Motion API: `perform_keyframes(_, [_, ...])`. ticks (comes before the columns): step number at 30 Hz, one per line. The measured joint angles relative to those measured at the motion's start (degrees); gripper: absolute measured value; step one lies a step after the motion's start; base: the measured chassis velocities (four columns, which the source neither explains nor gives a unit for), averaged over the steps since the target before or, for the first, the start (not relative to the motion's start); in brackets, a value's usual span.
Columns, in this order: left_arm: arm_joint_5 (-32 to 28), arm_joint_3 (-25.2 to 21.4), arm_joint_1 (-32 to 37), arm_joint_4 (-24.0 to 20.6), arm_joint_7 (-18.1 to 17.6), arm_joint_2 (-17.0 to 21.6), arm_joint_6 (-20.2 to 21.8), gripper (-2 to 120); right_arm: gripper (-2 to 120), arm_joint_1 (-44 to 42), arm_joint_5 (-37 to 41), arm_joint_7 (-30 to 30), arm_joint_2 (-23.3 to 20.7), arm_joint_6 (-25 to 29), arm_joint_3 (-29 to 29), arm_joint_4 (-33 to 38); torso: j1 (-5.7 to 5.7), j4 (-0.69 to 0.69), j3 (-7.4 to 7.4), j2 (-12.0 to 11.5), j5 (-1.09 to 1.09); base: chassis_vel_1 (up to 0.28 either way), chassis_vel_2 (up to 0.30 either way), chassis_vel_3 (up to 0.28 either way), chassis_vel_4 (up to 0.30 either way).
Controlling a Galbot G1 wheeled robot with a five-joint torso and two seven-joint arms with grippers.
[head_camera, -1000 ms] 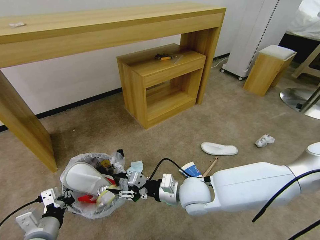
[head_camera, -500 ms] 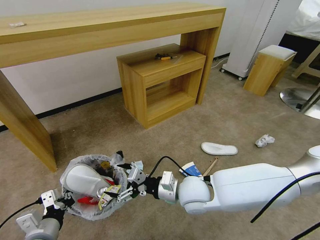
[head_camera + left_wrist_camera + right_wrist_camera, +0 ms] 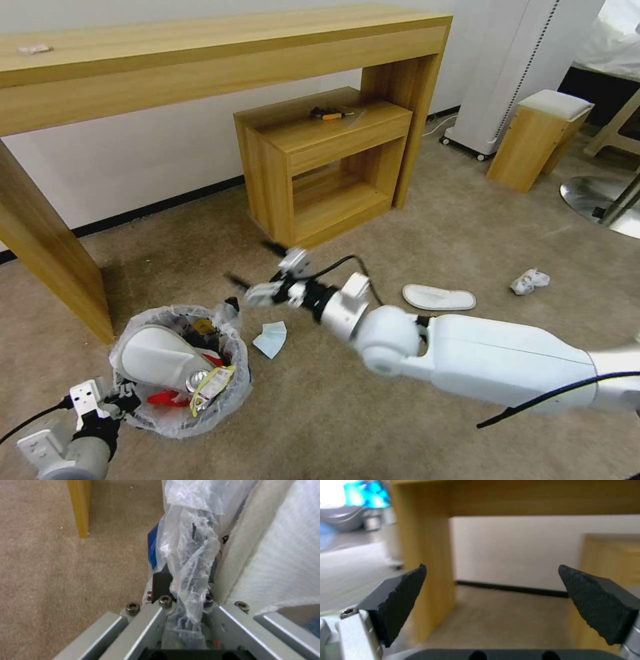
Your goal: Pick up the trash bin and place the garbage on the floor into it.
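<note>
Two grippers work in the head view: the left gripper [image 3: 110, 403] pinches the trash bin [image 3: 179, 370] rim at near left, while the right gripper [image 3: 257, 280] has lifted clear, leaving the wrapper inside. A tissue [image 3: 270, 338] lies beside the bin.

Left wrist: the fingers [image 3: 162, 582] clamp the bag [image 3: 190, 550]; hold it level.

Right wrist: the pads [image 3: 400, 600] are spread and empty; I would go for the tissue.

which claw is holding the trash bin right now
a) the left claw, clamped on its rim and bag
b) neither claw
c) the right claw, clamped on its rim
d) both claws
a: the left claw is shut on the trash bin at its rim and bag, seen up close in the left wrist view, while the right claw hangs open and empty above the floor.
</note>
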Motion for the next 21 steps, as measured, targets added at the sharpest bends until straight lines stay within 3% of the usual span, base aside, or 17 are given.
perform_keyframes(4, [-0.73, -1.32, 0.26, -0.69, -0.11, -0.36, -0.07, 0, 100, -8.95, -2.31, -0.25, -2.22, 0.78, 9.17, -2.61, 0.00, 0.00, 0.00, 0.00, 0.01, 0.000, 0.000, 0.000, 0.000])
perform_keyframes(8, [-1.35, -2.45, 0.73, -1.12, -0.37, -0.47, -0.12, 0, 100, -14.19, -4.03, -0.56, -4.45, 1.68, 13.55, -4.50, 0.00, -0.01, 0.00, 0.00, 0.00, 0.000, 0.000, 0.000, 0.000])
perform_keyframes(21, [-3.24, -6.86, 2.16, -0.73, -0.67, -1.69, -0.72, 0, 100, -21.77, -7.59, 0.17, -6.16, 3.79, 20.59, -11.48, 0.00, 0.01, 0.00, 0.00, 0.00, 0.000, 0.000, 0.000, 0.000])
